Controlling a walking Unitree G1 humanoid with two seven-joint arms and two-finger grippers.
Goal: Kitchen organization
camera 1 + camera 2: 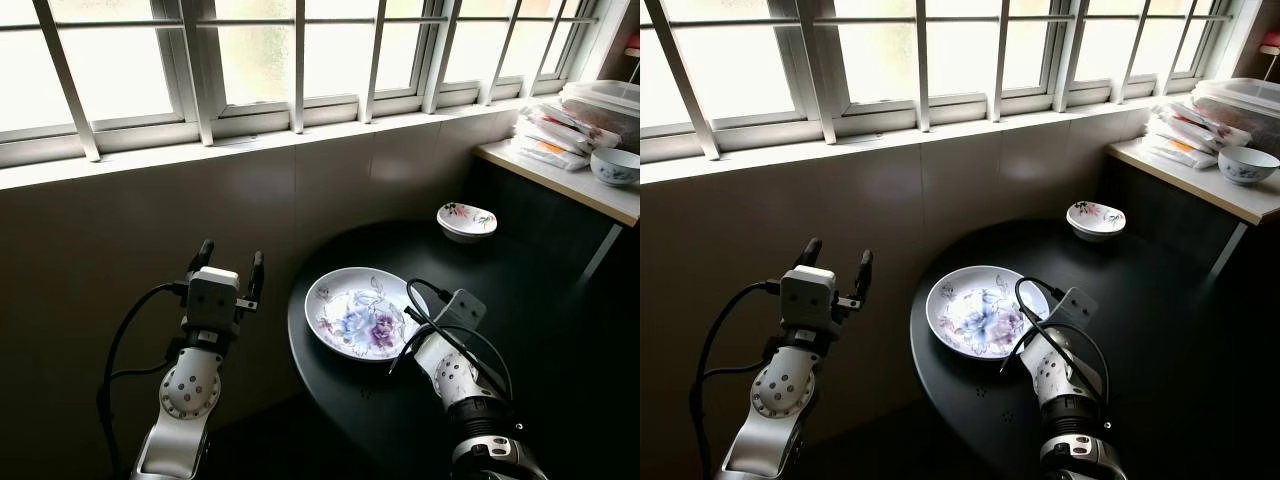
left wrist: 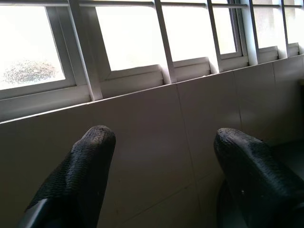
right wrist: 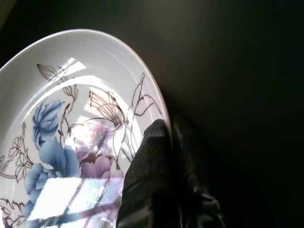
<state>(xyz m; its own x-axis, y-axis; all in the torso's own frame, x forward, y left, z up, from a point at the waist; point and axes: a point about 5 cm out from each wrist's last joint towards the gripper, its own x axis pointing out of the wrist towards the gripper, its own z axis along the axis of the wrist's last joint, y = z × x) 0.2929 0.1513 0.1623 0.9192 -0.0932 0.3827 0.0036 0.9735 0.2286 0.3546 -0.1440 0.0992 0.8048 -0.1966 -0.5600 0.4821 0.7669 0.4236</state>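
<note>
A robot stands at a round black desk (image 1: 520, 330) beneath a long barred window (image 1: 300, 60), a flowered plate (image 1: 362, 312) lying flat near the desk's left edge. The right claw (image 3: 164, 130) reaches in from the near right and pinches the plate's right rim, one black finger (image 3: 149, 161) lying over the painted inside of the plate and the other against the outside edge, so the claw is closed narrowly on the plate. The left claw (image 1: 230, 262) is raised off the desk's left side, in front of the tiled wall (image 1: 120, 240) under the window sill, its two fingers (image 2: 80, 175) spread wide with nothing between them. A small flowered bowl (image 1: 466, 221) sits farther back on the desk, well apart from the plate. At far right, a pale counter (image 1: 560, 178) holds a blue-patterned bowl (image 1: 615, 165), with a stack of packets (image 1: 560, 130) and a clear lidded container (image 1: 605, 100) just behind it.
</note>
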